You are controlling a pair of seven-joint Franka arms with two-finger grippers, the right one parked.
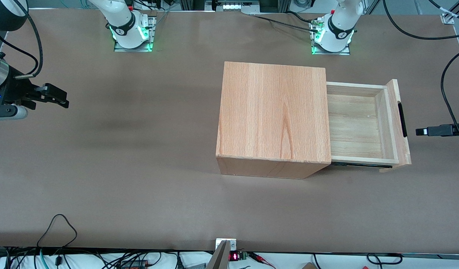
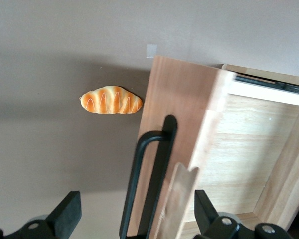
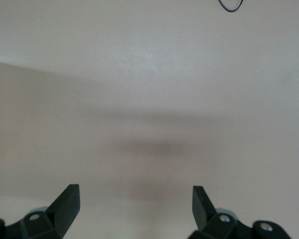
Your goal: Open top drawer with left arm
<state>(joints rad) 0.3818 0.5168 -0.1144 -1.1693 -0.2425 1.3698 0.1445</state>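
Showing 1 top drawer [image 1: 360, 123] out; tool [image 2: 134, 211] spread.

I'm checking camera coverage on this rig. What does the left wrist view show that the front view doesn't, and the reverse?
Only the left wrist view shows a striped orange bread roll lying on the brown table beside the drawer front.

Only the front view shows the big plain wooden box casing and both arm bases.

Both show the pulled-out pale-wood top drawer with its slim black bar handle, and the left arm's black end effector, open and apart from the handle.
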